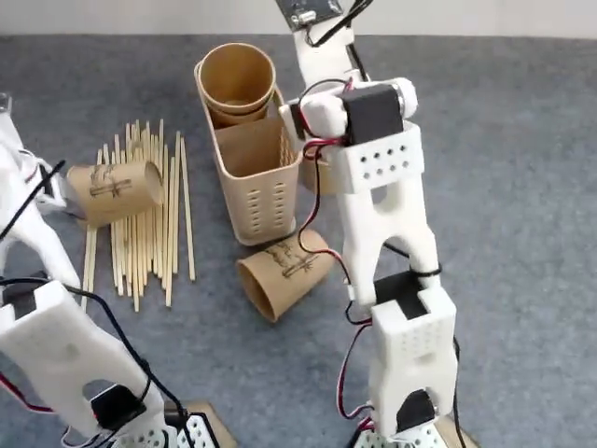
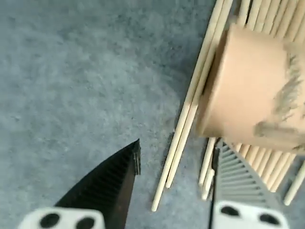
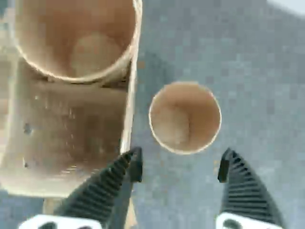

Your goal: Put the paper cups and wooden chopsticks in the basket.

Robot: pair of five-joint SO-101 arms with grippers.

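Observation:
A tan slotted basket (image 1: 254,187) stands mid-table with stacked paper cups (image 1: 236,79) in its far end. Left of it lies a pile of wooden chopsticks (image 1: 149,224), and a paper cup (image 1: 117,191) lies on its side across them. Another cup (image 1: 282,271) lies on its side in front of the basket. A further cup (image 3: 185,118) stands upright on the mat right beside the basket wall (image 3: 127,119). My right gripper (image 3: 181,162) hangs open above this cup. Low by the chopsticks (image 2: 190,109), my left gripper (image 2: 178,145) is open at the lying cup's (image 2: 252,90) mouth.
Grey mat covers the table. The right arm (image 1: 382,187) rises from the front edge and leans over the basket's right side. The left arm (image 1: 47,327) comes up along the left edge. Open mat lies to the right.

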